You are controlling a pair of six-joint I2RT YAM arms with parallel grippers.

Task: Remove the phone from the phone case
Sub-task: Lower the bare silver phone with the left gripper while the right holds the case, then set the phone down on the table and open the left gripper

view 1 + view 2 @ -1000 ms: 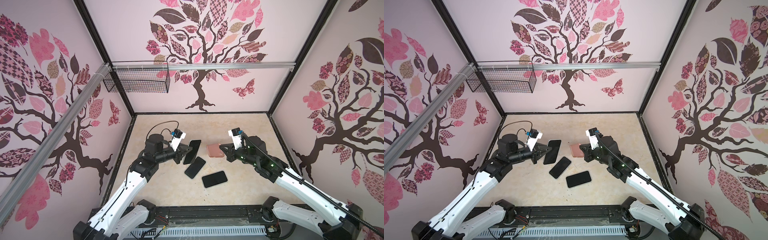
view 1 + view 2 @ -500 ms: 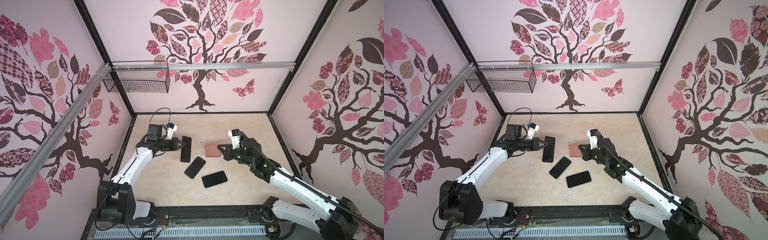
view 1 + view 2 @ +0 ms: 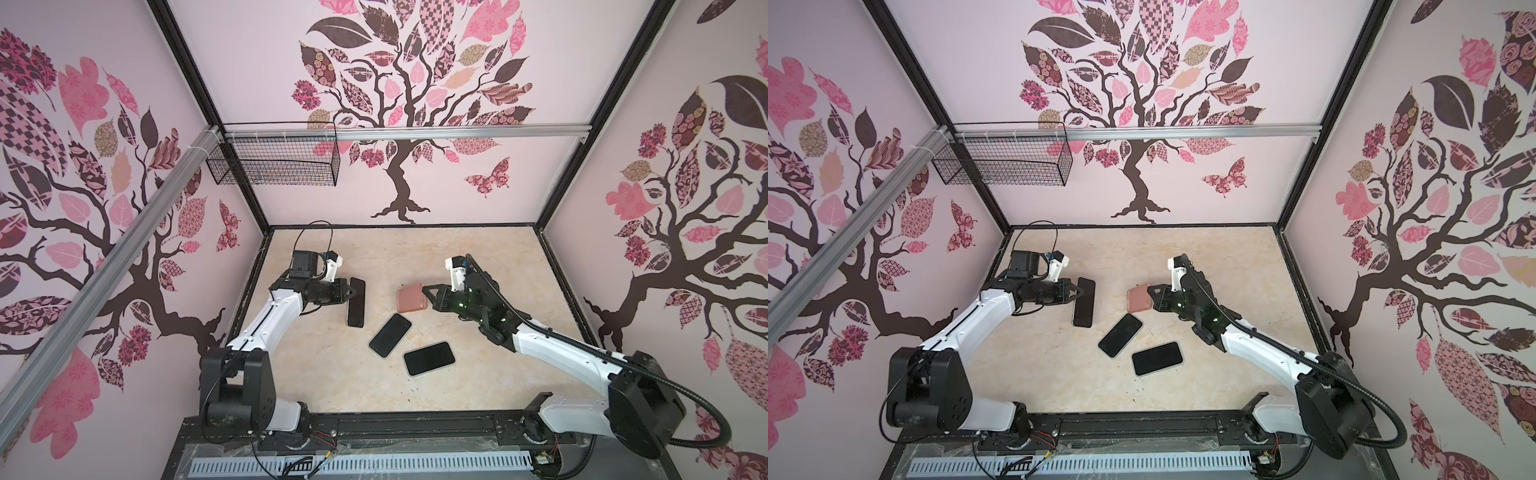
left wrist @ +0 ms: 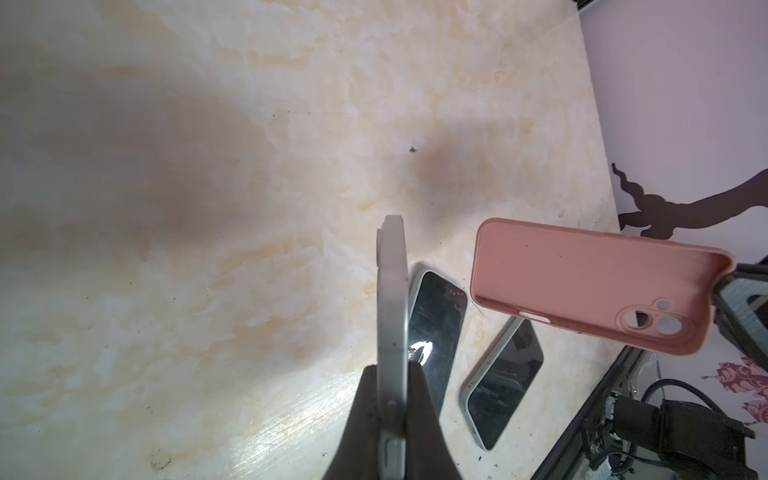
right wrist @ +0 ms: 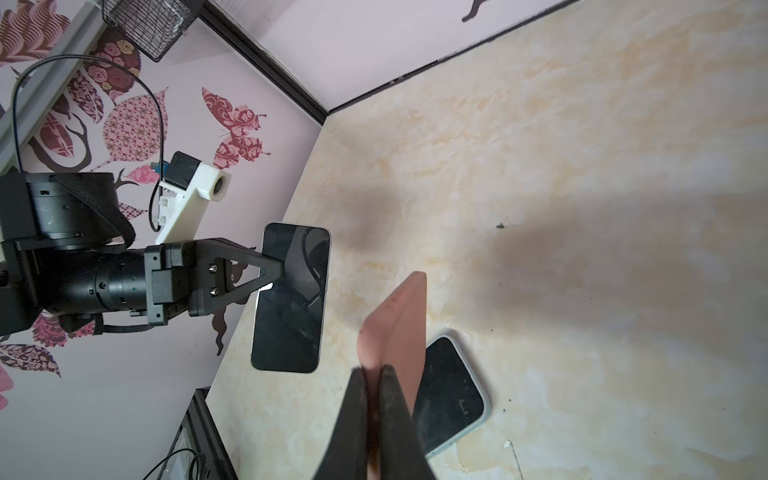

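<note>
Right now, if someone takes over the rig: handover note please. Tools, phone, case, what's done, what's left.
Left tool: shut on the phone, which is bare and held apart from the case.
Right tool: shut on the pink case. The left wrist view shows it empty.
A spare phone and a second spare phone lie screen-up on the table.
Done: the phone is out of the case.
Left: probably only setting both down, apart.

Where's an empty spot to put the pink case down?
The table is bare along the back wall, and at the front left beside the left arm. The middle is crowded: a slanted phone and a nearer phone lie there.
</note>
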